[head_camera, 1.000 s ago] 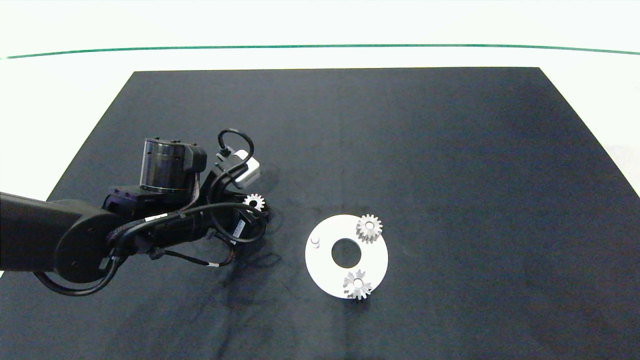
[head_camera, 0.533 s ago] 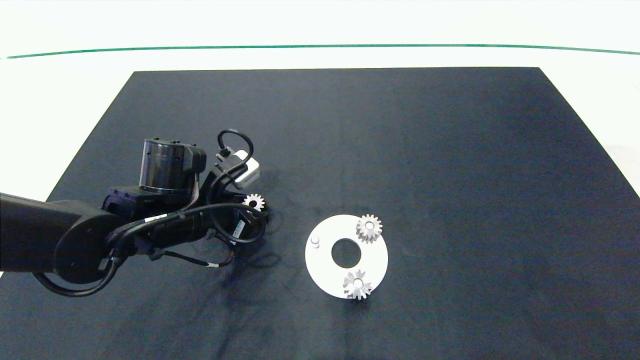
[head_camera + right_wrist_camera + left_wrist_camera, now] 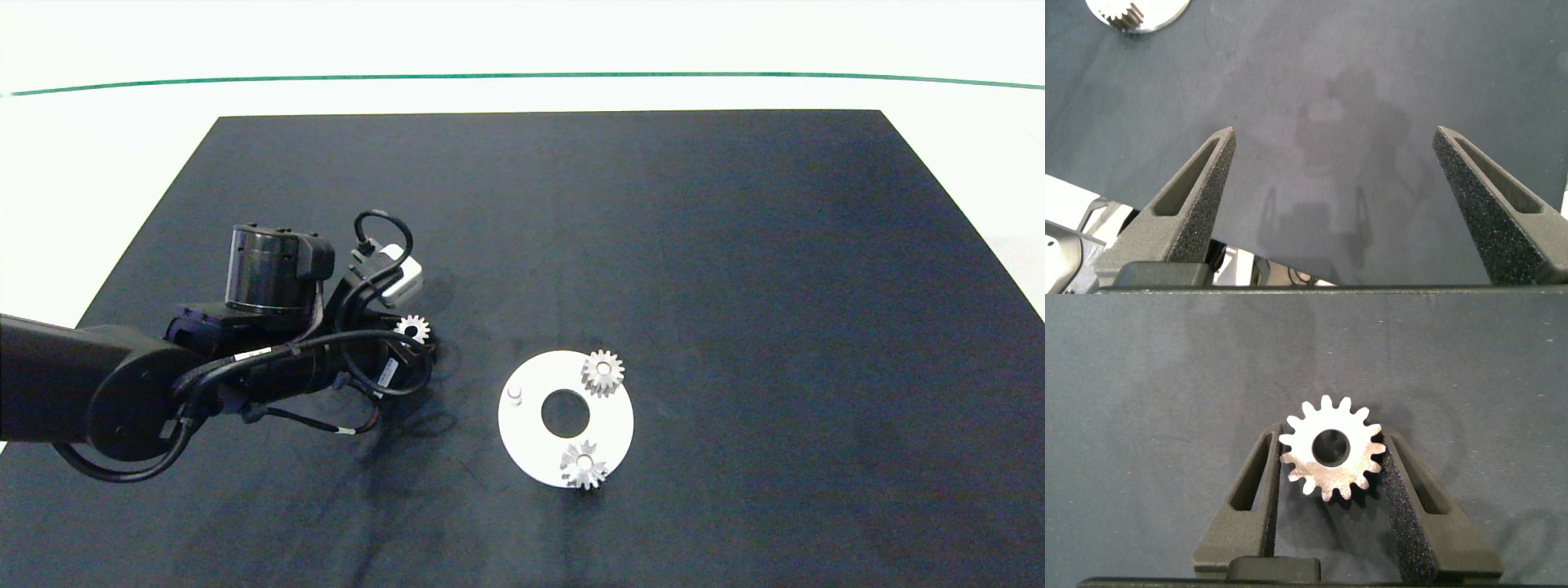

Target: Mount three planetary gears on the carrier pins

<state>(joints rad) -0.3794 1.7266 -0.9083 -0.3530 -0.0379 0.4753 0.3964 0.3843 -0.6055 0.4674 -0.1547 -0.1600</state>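
Head view: the left pincer [image 3: 415, 336] sits at nine o'clock from the white disc [image 3: 531, 441], grasping one planetary gear [image 3: 413, 328]. Two gears [image 3: 602, 372] [image 3: 583, 465] sit on pins; one carrier pin [image 3: 514, 395] is bare.

Left wrist view: the pincer [image 3: 1331, 469] clamps the gear [image 3: 1333, 447] above the dark table [image 3: 1167, 392].

Right wrist view: the right pincer [image 3: 1335, 175] gapes, released, over the table [image 3: 1372, 65].

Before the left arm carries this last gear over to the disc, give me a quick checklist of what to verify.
1. Left gripper closed on third gear: ok, teeth touch both pads.
2. Gear lifted clear of the mat: cannot tell.
3. Free pin on the white disc: ok, bare and upright.
4. Other two gears on the disc: ok.
5. Path to the disc: ok.
6. Right gripper away: ok, open, outside the head view.
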